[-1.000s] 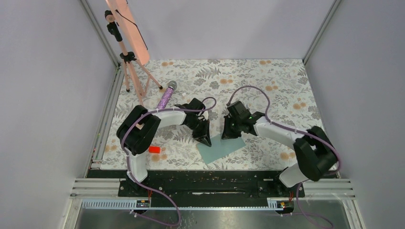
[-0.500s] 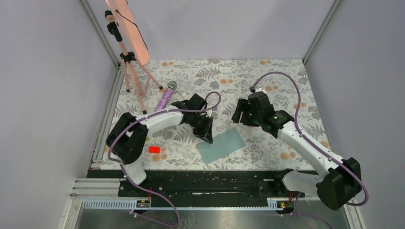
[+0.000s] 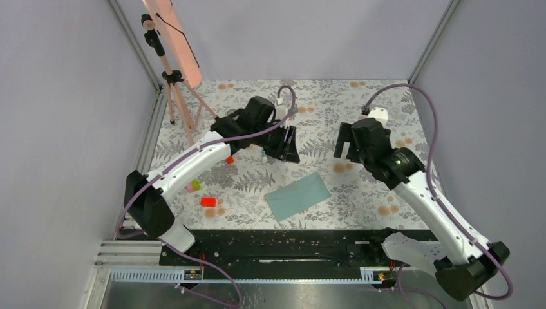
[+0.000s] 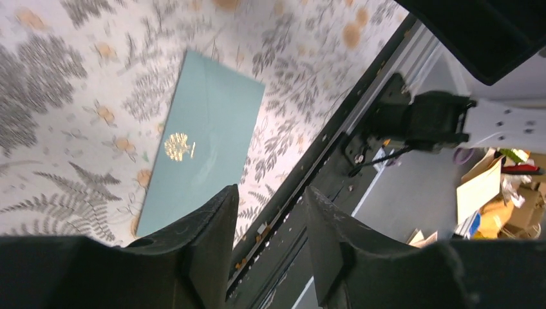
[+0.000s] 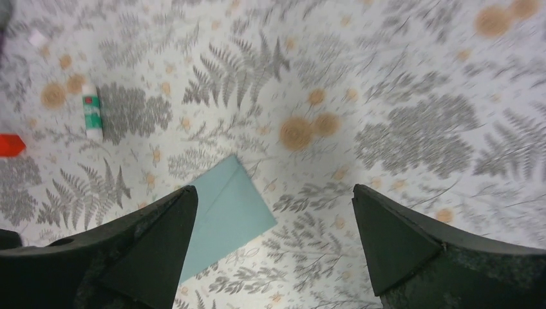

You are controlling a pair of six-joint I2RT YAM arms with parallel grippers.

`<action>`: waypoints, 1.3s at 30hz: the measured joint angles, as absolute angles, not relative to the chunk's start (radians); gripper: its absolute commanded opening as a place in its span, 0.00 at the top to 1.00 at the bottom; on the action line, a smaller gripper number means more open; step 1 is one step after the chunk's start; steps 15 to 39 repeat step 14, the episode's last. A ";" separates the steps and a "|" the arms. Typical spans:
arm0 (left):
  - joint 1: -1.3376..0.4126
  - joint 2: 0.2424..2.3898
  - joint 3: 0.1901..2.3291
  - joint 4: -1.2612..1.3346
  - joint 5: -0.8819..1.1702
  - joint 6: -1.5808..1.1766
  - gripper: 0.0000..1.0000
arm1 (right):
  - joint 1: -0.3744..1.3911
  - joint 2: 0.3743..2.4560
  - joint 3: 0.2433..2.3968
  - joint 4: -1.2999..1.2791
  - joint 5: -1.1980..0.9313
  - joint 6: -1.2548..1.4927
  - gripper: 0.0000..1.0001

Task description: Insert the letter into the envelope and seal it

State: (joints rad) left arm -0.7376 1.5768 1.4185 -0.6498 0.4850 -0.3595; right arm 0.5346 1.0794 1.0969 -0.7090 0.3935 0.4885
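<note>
- Envelope (image 3: 298,195), teal, lies flat on the fern-patterned table (image 3: 386,109), close to the near edge and roughly midway between the two arms, set at a slant with its right end farther from the arm bases
- Seen from the left wrist, the envelope's upper face carries a gold emblem (image 4: 178,146), with faint fold lines running towards it
- Left tool (image 3: 288,151) hangs in the air beyond the envelope's far side, a little to the left and clear of it; its fingers (image 4: 216,238) stand a modest way apart, and there is nothing between them
- Right tool (image 3: 346,149) hangs beyond the envelope's right end, also clear of it; its fingers (image 5: 386,238) are spread wide with nothing held, and one corner of the envelope shows on the table below the gap
- White tube with a green label (image 5: 92,116) lies on the table beyond the envelope and to its left, apart from it
- Red block (image 3: 208,201) sits left of the envelope, well apart; a pink-and-green piece (image 3: 193,187) lies near that block on its far side, and a second red piece (image 3: 228,159) lies farther back, left of the envelope
- Tripod (image 3: 172,84) bearing a salmon-pink panel (image 3: 172,35) stands at the far-left corner, well away from the envelope
</note>
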 measured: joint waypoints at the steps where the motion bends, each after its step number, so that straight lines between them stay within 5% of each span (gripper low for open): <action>1: -0.730 1.567 1.444 -0.654 0.484 -0.359 0.56 | 0.534 1.054 1.113 -0.715 0.420 0.465 0.02; 13: -0.588 1.414 1.530 -0.654 0.496 -0.377 0.49 | 0.534 0.900 1.249 -0.778 0.697 0.374 0.01; 39: -0.576 1.398 1.530 -0.645 0.495 -0.379 0.48 | 0.534 0.901 1.249 -0.787 0.704 0.381 0.00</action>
